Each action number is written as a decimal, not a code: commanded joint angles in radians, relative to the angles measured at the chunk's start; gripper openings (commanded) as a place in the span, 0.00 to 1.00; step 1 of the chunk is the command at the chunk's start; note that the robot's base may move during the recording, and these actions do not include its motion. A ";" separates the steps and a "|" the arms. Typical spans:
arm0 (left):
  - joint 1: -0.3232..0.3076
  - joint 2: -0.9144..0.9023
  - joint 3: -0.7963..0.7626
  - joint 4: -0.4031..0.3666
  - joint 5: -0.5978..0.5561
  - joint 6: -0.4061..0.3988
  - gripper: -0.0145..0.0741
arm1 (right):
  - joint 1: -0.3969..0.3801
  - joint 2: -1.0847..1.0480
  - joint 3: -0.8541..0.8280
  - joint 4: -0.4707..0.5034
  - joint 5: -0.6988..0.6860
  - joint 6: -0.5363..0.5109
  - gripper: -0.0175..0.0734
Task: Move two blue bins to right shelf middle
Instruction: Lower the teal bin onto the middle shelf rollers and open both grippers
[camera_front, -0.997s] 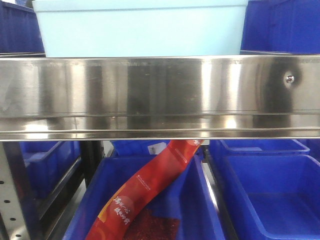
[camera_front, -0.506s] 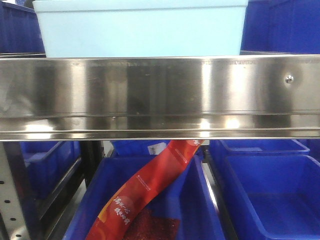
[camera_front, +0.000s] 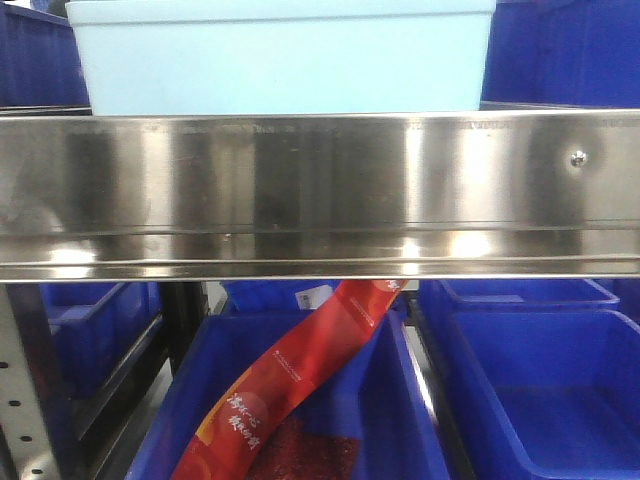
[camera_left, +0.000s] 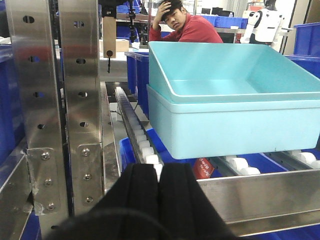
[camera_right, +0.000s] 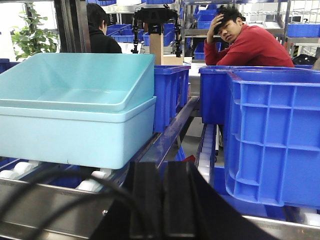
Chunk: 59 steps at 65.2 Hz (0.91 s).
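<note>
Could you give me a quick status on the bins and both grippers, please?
Left gripper and right gripper shut, empty. Two blue bins nested on shelf rollers, behind the steel front rail. Nothing blocking.

Dark royal-blue ribbed plastic crates (camera_right: 272, 137) stand on the rack's roller lanes (camera_left: 136, 134), beside its right edge. On the tier below, open dark-blue crates (camera_front: 545, 395) sit side by side; a red printed snack packet (camera_front: 300, 375) leans diagonally in the middle one. Behind the rack, a man in a red sweater (camera_right: 246, 42) rests his head on one hand.
</note>
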 joint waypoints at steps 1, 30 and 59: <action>0.000 -0.006 -0.001 0.004 -0.016 -0.007 0.04 | -0.004 -0.004 0.002 -0.014 -0.025 -0.002 0.01; 0.000 -0.006 -0.001 0.006 -0.016 -0.007 0.04 | -0.004 -0.004 0.002 -0.014 -0.030 -0.002 0.01; 0.234 -0.006 0.093 -0.043 -0.060 0.052 0.04 | -0.004 -0.004 0.002 -0.014 -0.032 -0.002 0.01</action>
